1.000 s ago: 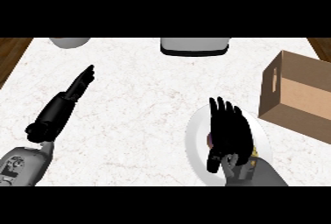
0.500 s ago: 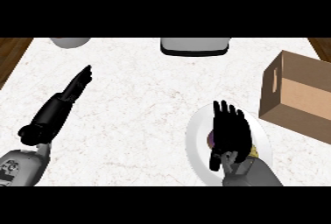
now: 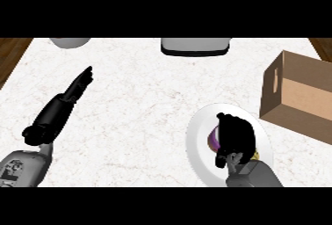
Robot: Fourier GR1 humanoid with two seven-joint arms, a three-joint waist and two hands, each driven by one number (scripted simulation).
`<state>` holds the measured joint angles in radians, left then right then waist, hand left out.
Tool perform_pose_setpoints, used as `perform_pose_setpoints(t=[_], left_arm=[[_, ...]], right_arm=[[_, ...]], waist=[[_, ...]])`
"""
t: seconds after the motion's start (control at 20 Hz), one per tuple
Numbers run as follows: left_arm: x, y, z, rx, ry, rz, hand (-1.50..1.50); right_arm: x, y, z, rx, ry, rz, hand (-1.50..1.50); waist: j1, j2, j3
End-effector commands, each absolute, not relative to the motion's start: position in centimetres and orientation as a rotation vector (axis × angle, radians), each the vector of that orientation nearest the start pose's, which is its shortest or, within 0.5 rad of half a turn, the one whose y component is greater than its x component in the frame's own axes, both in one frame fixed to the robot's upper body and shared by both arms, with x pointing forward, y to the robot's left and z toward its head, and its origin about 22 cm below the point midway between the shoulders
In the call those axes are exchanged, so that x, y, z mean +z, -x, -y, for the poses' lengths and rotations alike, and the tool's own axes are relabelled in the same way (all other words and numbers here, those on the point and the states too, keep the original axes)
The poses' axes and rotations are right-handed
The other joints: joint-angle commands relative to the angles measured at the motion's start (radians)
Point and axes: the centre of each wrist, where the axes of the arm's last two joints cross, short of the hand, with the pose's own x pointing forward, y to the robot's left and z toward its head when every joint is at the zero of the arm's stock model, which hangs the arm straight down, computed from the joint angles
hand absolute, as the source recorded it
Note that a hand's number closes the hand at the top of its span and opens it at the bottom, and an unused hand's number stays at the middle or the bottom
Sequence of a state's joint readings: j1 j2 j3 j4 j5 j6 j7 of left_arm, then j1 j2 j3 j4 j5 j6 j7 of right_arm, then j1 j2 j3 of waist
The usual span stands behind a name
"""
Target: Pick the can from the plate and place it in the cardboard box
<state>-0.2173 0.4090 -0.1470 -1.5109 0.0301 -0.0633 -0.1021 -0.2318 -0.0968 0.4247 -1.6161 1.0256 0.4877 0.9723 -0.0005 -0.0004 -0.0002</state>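
Purple edge of the can shows on the plate, lower right, under the right hand curled round it. Risk: an off-centre hold could tip it before the box. Left hand open, upper left.

One plate, one can, one box

counter — white, veined | floor — brown wood, at both far corners
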Motion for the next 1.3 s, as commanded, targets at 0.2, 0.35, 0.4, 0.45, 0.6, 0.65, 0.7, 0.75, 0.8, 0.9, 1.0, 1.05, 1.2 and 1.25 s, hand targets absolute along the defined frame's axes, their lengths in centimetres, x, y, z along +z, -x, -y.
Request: perform_pose_setpoints(t=[0.2, 0.35, 0.4, 0.45, 0.6, 0.65, 0.7, 0.75, 0.8, 0.9, 1.0, 1.05, 1.2, 1.25], left_arm=[[7.8, -29.4, -26.5, -0.536, -0.090, 1.763, 0.00], [5.9, -30.4, -27.1, -0.518, -0.094, 1.733, 0.00], [5.9, -29.8, -27.5, -0.512, -0.099, 1.757, 0.00], [7.1, -29.8, -26.0, -0.525, -0.078, 1.745, 0.00], [6.3, -29.3, -26.6, -0.531, -0.077, 1.750, 0.00], [6.6, -29.5, -26.5, -0.547, -0.086, 1.759, 0.00], [6.3, -29.3, -26.5, -0.542, -0.065, 1.741, 0.00], [6.0, -29.3, -26.6, -0.531, -0.081, 1.740, 0.00], [6.0, -29.3, -26.8, -0.514, -0.102, 1.744, 0.00], [5.7, -28.9, -26.8, -0.516, -0.106, 1.743, 0.00], [5.8, -28.5, -27.4, -0.509, -0.119, 1.737, 0.00], [7.2, -29.5, -26.9, -0.509, -0.134, 1.744, 0.00], [6.5, -29.3, -28.6, -0.503, -0.113, 1.727, 0.00], [5.9, -28.4, -27.1, -0.518, -0.105, 1.720, 0.00]], right_arm=[[4.6, -26.8, 12.9, 1.188, 1.094, 0.787, 1.50], [5.0, -28.0, 13.0, 1.203, 1.138, 0.811, 1.50], [4.5, -26.0, 12.0, 1.209, 1.141, 0.830, 1.50], [4.3, -24.7, 12.6, 1.334, 1.028, 0.944, 1.50], [4.7, -22.2, 12.0, 1.609, 0.678, 1.225, 1.50], [5.3, -21.7, 11.2, 1.683, 0.568, 1.321, 1.50], [5.2, -20.3, 10.5, 1.753, 0.443, 1.396, 1.50], [5.3, -19.6, 11.3, 1.782, 0.383, 1.456, 1.50], [5.9, -19.2, 12.7, 1.810, 0.364, 1.521, 1.50], [7.2, -18.7, 14.8, 1.811, 0.338, 1.659, 1.50], [8.6, -17.3, 16.9, 1.796, 0.360, 1.784, 1.50], [9.5, -18.8, 18.8, 1.816, 0.400, 1.817, 1.50], [11.6, -16.6, 20.6, 1.830, 0.477, 1.965, 1.50], [13.0, -17.0, 21.8, 1.802, 0.503, 1.995, 1.50]], waist=[[0.003, 0.000, 0.000], [0.001, 0.001, 0.000], [0.000, 0.000, 0.000], [-0.001, -0.002, 0.001], [0.012, -0.006, 0.004], [0.020, -0.004, 0.005], [0.027, -0.006, 0.006], [0.010, -0.005, 0.006], [-0.004, -0.008, 0.005], [-0.015, -0.008, 0.004], [-0.027, -0.011, 0.003], [-0.023, -0.005, 0.004], [-0.033, -0.006, 0.002], [-0.024, -0.006, 0.002]])
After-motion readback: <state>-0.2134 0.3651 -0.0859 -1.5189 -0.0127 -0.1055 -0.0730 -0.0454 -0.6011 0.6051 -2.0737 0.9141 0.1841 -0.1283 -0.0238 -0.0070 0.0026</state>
